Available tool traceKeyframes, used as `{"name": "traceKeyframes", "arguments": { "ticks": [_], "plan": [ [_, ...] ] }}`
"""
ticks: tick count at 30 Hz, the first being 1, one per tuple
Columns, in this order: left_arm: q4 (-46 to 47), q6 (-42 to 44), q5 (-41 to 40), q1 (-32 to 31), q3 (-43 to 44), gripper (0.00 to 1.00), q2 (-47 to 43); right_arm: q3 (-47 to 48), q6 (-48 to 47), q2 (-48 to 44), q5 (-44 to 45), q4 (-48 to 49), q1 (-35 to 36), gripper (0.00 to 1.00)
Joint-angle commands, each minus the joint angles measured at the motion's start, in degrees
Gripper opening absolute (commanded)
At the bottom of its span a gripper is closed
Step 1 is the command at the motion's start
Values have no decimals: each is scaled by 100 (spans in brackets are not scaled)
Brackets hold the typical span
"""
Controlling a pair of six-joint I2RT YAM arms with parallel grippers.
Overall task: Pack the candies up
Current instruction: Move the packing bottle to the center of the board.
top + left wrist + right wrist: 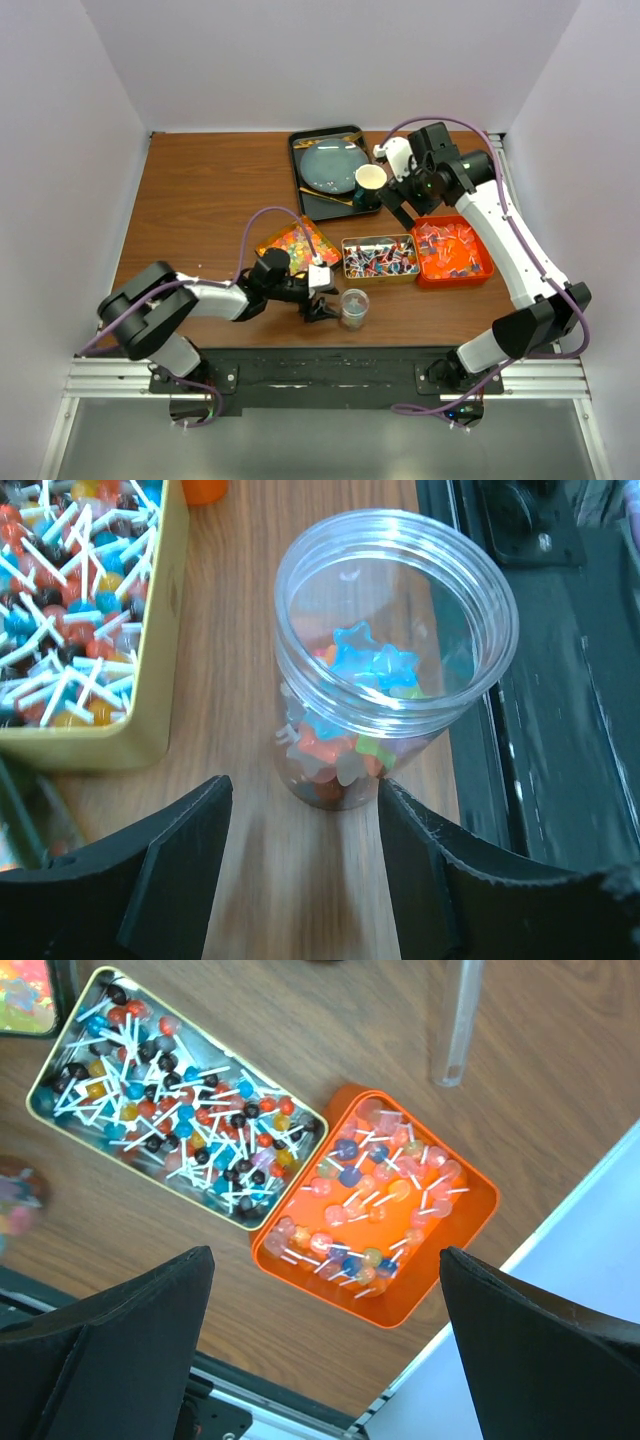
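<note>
candies point(180, 1130): lying sorted by kind in the middle of the table point(200, 210), with a few sitting in the bottom of a clear jar point(385, 660)
jar: standing upright with its lid off near the table's front edge, just in front of the yellow tin point(150, 735); blue, orange, green and whitish pieces are showing through its wall
yellow tin: holding a heap of small lollipops point(70, 590) on white sticks
orange tray point(470, 1235): touching the tin's right end and holding paler lollipops
jelly sweets point(293, 241): lying left of the tin, partly hidden by the left arm point(200, 295)
back of table: a black tray point(296, 170) is carrying a grey-blue plate point(330, 165) and a green cup point(370, 180)
left arm: reaching low along the table's front, elbow folded
left gripper point(305, 805): jaws standing apart around the jar's foot; one finger is keeping clear, the other is right beside it, touching or not I cannot tell
right arm point(510, 230): arching up, wrist beside the cup
right gripper point(322, 1270): released, jaws spread wide, hanging above tin and orange tray, holding nothing
</note>
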Motion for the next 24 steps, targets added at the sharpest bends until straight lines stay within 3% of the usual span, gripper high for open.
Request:
{"name": "traceKeyframes", "arguments": {
  "ticks": [1,5,7,9,12,17,24],
  "plan": [
    [1707,-729,-427,-196,257,65,517,-287,78,-230,-441,73,-213,99],
    [3129,-871,-971,-407,-436,70,702,-595,-299,-239,-1231,-5,-283,99],
    [4139,-451,-1314,-661,-964,76,912,-535,-597,-169,-1968,-347,-283,97],
    [4868,-99,-1516,-863,-1158,79,1402,-490,-1563,-81,-2802,-997,-283,93],
    [5537,-27,-1605,-995,-1027,81,2105,-779,-2548,-185,-3192,-1333,-257,92],
    [6155,0,-1947,-1251,-580,85,2881,-1631,-3717,-642,-3062,-1080,234,94],
    [6393,-44,-2536,-1576,-175,85,3435,-1976,-4238,-582,-3175,-797,1008,94]
  ]
}}
